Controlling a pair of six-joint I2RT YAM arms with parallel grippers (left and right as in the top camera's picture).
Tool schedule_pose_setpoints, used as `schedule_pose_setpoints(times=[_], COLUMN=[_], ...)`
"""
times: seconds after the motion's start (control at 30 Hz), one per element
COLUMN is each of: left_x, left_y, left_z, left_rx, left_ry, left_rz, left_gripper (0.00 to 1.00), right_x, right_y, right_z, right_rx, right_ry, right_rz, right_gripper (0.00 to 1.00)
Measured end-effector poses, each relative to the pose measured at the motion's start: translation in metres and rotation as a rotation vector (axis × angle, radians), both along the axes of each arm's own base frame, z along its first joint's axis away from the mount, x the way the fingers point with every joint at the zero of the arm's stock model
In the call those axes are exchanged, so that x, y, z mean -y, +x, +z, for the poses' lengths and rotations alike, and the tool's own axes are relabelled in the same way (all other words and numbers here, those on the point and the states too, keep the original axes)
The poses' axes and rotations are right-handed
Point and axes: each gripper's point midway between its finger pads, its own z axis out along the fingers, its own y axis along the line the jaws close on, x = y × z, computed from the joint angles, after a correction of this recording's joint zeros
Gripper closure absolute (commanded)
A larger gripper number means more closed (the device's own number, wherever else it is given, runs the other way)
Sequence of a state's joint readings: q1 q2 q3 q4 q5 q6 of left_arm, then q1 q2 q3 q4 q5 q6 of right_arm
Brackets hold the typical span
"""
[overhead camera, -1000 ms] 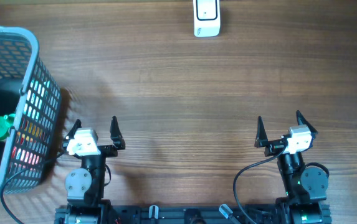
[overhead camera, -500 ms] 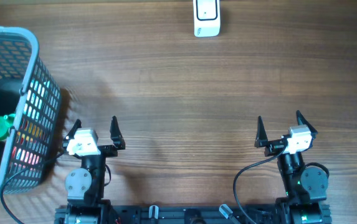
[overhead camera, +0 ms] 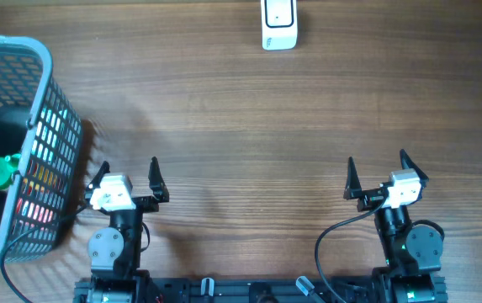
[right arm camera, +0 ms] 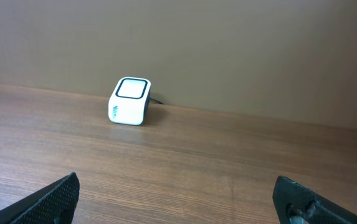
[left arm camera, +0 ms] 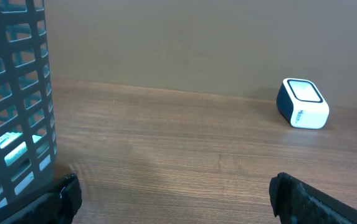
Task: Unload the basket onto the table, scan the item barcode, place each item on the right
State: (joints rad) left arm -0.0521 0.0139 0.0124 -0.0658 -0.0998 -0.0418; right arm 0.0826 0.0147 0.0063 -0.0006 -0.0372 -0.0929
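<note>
Two tools, both spread wide and holding nothing: left tool (overhead camera: 129,166) just beside the basket (overhead camera: 51,101), right tool (overhead camera: 376,160) over bare wood. One basket, grey mesh, at my left edge. The items (overhead camera: 3,171) lie inside it, green and dark packs; I can't see any barcodes. One scanner (overhead camera: 279,23), white, far centre, well apart from both tools. Risks, as I judge them: fingers catching the mesh on entry; a pack gripped over its barcode, or shown wrong face to the scanner. The surface (overhead camera: 241,126) is brown wood grain; the wall (left arm camera: 178,43) behind is plain beige.
</note>
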Motion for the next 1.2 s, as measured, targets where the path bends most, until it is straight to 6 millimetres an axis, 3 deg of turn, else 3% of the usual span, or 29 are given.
schedule_pose_setpoints(times=[0.47,0.53,0.67,0.8,0.93,1.07,1.2], left_x=[0.02,0.021,0.022,0.032,0.067,0.098,0.091], left_y=[-0.01,-0.02,-0.034,-0.036,-0.027,-0.026,-0.009], left_z=[0.0,0.04,0.094,0.102,0.122,0.114,0.108], left_rx=[-0.099,-0.067,-0.082,-0.274,-0.383,-0.47,-0.534], left_ry=[-0.04,-0.046,-0.086,-0.13,-0.199,-0.269,-0.361], left_rz=[-0.117,-0.125,-0.128,-0.171,-0.363,-0.539,-0.456], left_gripper=[0.0,0.0,0.0,0.0,0.0,0.0,0.0], right_x=[0.0,0.0,0.0,0.0,0.0,0.0,0.0], right_y=[0.0,0.0,0.0,0.0,0.0,0.0,0.0], right_z=[0.0,0.0,0.0,0.0,0.0,0.0,0.0], right_rx=[0.0,0.0,0.0,0.0,0.0,0.0,0.0], right_ry=[0.0,0.0,0.0,0.0,0.0,0.0,0.0], right_rz=[0.0,0.0,0.0,0.0,0.0,0.0,0.0], right_gripper=[0.0,0.0,0.0,0.0,0.0,0.0,0.0])
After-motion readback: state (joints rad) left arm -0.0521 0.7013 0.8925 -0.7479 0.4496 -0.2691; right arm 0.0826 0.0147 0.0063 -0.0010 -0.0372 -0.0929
